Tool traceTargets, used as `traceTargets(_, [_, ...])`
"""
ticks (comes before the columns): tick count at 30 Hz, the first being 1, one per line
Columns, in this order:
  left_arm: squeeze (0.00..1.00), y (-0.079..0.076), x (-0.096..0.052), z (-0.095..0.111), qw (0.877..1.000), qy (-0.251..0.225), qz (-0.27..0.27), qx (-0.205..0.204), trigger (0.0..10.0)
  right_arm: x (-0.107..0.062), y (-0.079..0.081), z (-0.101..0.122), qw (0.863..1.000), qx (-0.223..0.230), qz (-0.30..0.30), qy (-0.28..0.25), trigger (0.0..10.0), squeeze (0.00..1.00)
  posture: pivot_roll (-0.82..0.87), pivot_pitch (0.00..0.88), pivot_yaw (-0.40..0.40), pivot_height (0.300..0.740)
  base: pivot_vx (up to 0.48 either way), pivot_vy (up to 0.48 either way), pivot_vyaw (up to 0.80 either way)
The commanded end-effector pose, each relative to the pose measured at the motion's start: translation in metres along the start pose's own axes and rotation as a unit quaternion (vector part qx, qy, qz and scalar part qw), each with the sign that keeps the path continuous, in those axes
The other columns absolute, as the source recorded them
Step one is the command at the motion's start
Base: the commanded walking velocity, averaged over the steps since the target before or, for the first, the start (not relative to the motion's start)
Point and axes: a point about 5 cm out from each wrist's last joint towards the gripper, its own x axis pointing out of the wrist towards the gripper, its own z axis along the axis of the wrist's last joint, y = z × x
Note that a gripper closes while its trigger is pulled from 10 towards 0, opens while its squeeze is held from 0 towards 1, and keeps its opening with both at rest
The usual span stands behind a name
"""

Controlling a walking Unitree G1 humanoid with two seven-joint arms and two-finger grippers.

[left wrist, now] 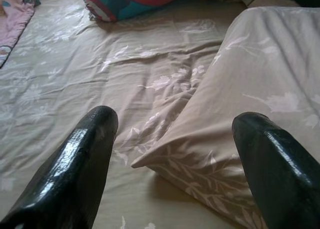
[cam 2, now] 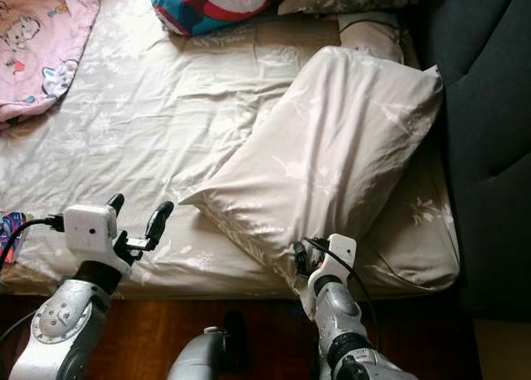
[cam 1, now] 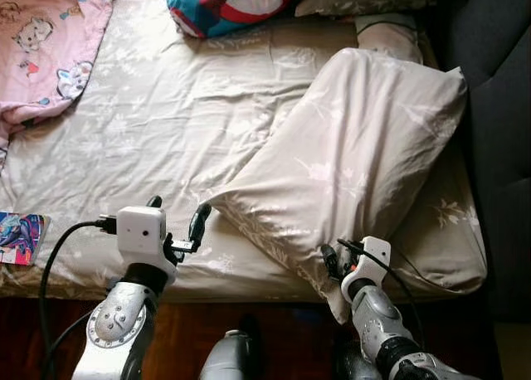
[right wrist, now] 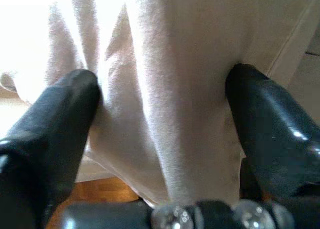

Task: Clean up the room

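Progress: early | large beige leaf-print pillow (cam 1: pixel 357 156) lies askew across the bed (cam 1: pixel 166 114), its near corner over the bed edge | right hand (right wrist: pixel 160 119) open around the fabric by that corner | left hand (cam 1: pixel 177 222) spread, hovering beside pillow | left: straightening pillow, pink cartoon blanket (cam 1: pixel 46 40)
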Motion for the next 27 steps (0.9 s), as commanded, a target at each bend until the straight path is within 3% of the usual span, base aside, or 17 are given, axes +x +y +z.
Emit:
traceTargets(1, [0.0, 0.005, -0.008, -0.002, 1.0, 0.015, 0.008, 0.002, 10.0, -0.005, 0.007, -0.022, 0.999, 0.014, 0.01, 0.039, 0.0, 0.0, 0.26, 0.45, 0.172, 0.74, 0.0, 0.0, 0.0])
traceTargets(14, [0.0, 0.006, -0.018, 0.002, 0.999, 0.047, 0.017, 0.004, 10.0, -0.007, 0.005, -0.026, 0.999, 0.02, 0.007, 0.046, 0.0, 0.0, 0.25, 0.466, 0.172, 0.74, 0.0, 0.0, 0.0])
traceTargets(27, [0.0, 0.002, -0.016, 0.004, 0.998, 0.054, 0.017, -0.001, 10.0, -0.007, 0.001, -0.024, 0.999, 0.023, 0.004, 0.043, 0.0, 0.0, 0.24, 0.458, 0.168, 0.74, 0.0, 0.0, 0.0])
